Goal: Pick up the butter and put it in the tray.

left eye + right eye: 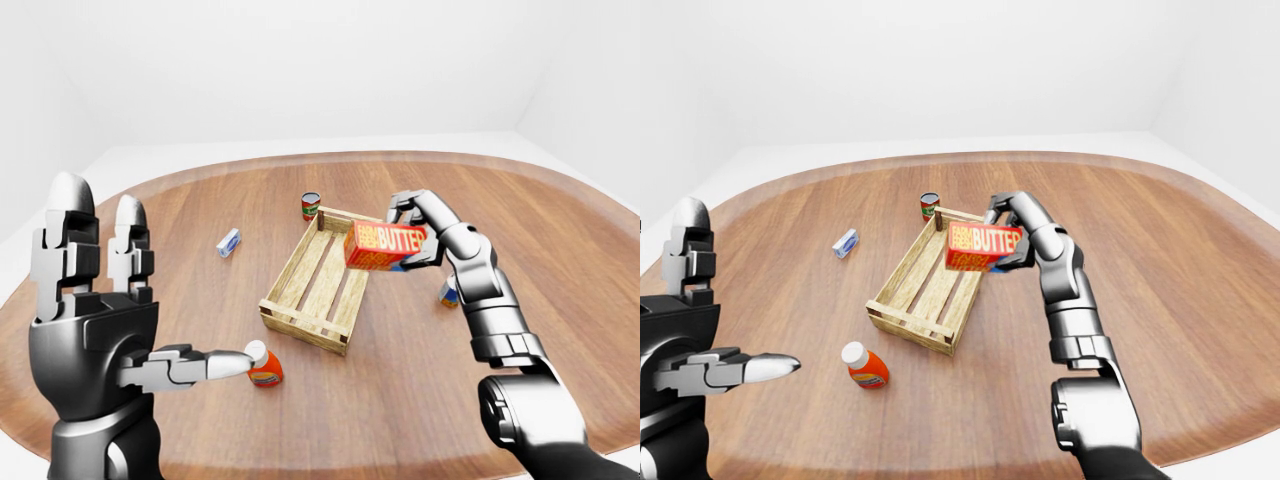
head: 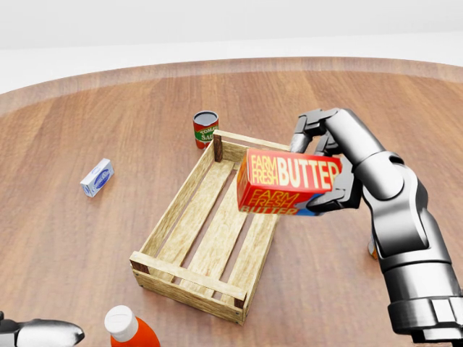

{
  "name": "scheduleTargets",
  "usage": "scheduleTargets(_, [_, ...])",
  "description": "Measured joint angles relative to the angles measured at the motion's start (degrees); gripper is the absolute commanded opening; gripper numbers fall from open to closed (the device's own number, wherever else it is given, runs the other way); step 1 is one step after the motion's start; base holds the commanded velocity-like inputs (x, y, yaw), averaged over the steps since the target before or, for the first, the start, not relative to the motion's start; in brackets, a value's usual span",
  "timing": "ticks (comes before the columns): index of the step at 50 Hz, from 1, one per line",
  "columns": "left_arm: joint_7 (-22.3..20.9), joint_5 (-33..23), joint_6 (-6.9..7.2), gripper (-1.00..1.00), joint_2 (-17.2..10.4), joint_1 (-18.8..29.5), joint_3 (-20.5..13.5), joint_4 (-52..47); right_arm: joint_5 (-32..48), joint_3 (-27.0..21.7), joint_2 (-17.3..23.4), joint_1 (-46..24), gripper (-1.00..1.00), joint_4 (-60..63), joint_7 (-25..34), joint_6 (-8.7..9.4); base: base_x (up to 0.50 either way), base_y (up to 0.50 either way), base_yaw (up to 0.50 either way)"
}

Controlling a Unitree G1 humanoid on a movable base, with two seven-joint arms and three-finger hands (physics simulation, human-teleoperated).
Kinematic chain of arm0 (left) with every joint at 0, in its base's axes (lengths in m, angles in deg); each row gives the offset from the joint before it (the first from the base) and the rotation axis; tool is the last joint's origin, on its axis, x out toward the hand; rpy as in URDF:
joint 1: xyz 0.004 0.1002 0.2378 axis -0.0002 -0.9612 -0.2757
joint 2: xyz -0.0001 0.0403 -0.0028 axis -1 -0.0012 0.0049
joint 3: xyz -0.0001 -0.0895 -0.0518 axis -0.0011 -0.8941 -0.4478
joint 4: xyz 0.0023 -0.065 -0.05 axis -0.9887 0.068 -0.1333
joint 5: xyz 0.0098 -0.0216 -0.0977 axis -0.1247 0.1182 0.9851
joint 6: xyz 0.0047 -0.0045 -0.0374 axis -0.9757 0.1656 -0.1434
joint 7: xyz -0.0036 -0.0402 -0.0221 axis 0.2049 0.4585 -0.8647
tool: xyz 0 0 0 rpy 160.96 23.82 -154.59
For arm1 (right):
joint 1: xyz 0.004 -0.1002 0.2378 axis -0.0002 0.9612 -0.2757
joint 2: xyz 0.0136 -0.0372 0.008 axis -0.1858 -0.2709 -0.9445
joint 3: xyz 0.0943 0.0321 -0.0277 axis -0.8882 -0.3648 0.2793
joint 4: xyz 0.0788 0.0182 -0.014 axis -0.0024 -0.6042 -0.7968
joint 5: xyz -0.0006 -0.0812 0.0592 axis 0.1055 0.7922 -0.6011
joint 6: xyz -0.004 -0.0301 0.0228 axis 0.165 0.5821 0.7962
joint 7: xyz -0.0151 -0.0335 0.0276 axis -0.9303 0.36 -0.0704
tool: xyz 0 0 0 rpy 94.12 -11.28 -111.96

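The right hand [image 2: 325,163] is closed around the butter box [image 2: 288,181]. Its fingers [image 2: 307,126] curl over the top of the box and its thumb presses the right end. The box is red and orange with big white letters. It is up in the air, tilted a little, and not touching anything.

Just below and to the left of those fingers is the wooden tray [image 2: 168,217]. In the head view the box covers part of the tray's right side and its far right corner. The slats inside the tray are bare.

Past the fingertips, toward the top of the head view, a small can [image 2: 205,129] with a red label stands upright by the tray's far left corner.

Well to the left of the holding fingers, a little blue and white packet [image 2: 96,177] lies flat on the wooden table [image 2: 87,246].

The left hand [image 1: 95,330] is held up near the camera. Its fingers [image 1: 130,250] are spread open and straight, and it holds nothing. Just past the tip of its thumb, in the left-eye view, is an orange bottle [image 1: 263,366] with a white cap, near the tray's close corner.
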Motion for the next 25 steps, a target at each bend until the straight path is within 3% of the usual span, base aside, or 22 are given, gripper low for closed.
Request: scheduleTargets(25, [0.1, -0.3, 0.00, 1.00, 0.0, 0.1, 0.0, 0.3, -7.9, 4.1, -5.5, -18.5, -1.00, -34.8, -15.6, 0.00, 0.00, 0.00, 0.00])
